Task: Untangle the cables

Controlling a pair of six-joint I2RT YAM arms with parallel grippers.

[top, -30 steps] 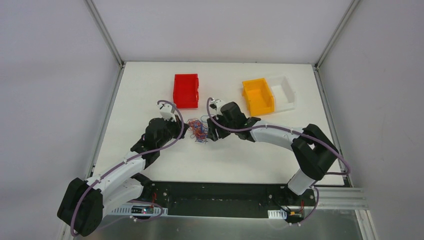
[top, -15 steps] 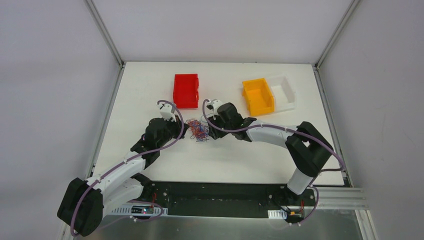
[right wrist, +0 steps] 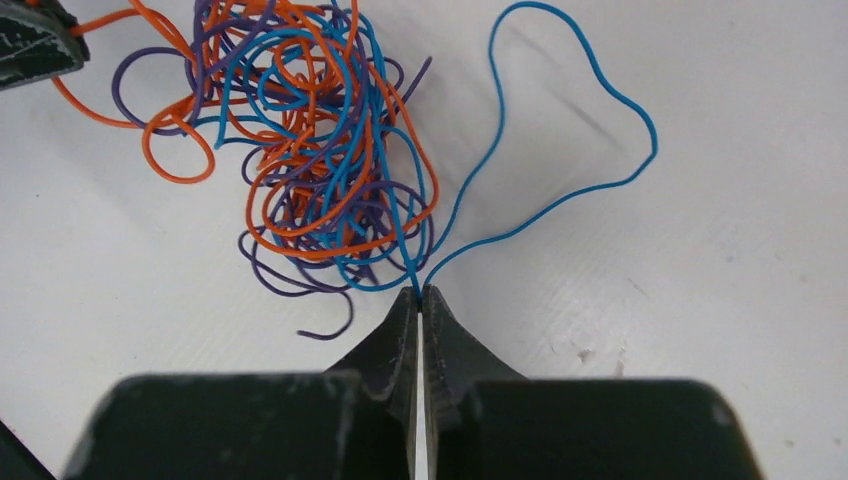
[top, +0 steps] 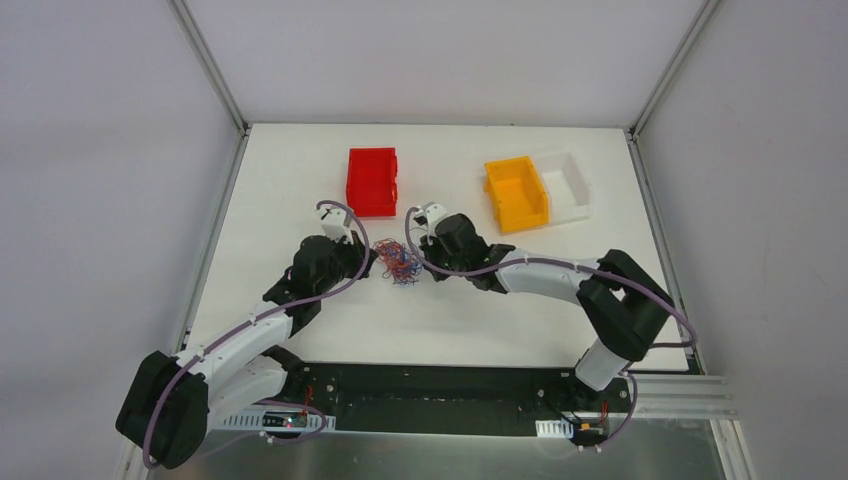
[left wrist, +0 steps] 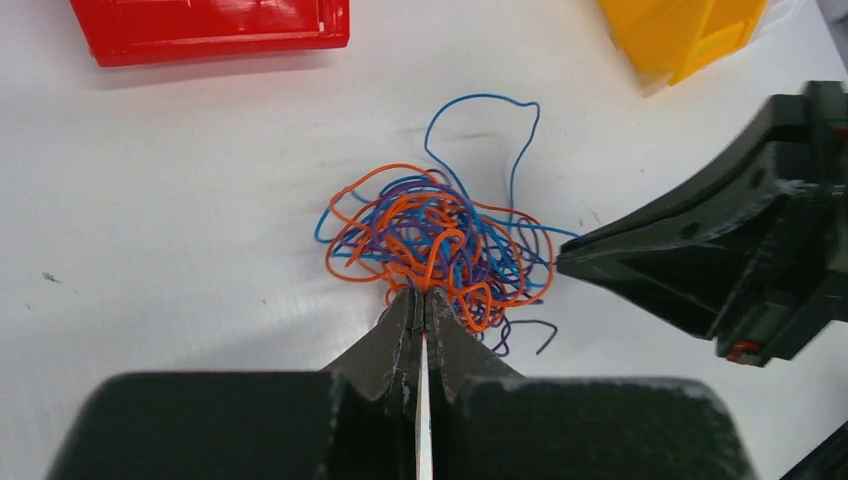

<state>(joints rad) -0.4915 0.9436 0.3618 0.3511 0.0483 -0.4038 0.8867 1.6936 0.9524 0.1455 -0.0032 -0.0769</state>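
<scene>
- Cables [top: 399, 262]: small knot of orange, blue and purple wire lying mid-table [top: 300, 170]. Red bin [top: 372, 181] at its 11 o'clock, orange bin [top: 516, 192] at its 2 o'clock.
- Left gripper [left wrist: 421, 292]: jaws together, pinching an orange strand at the knot's 6 o'clock edge in its own view.
- Right gripper [right wrist: 420, 292]: jaws together on blue wire where the two legs of a big loop meet, also at 6 o'clock in its own view.
- Handling, my judgement: featherweight, limp yet springy, thin and slick. Strands are likely to slip from the pads and snag on one another. Best hold is a free end or an outlying loop, not the dense middle.
- Top view only: overall layout, with the left gripper at the knot's 9 o'clock and the right at 3 o'clock. Strands blur together and the grips are unreadable.
- Wrist views only: single strands and the colour each gripper clamps. The right wrist shows the blue loop lying clear at 1 o'clock, with no bins in view. The left wrist shows both bins' edges.
</scene>
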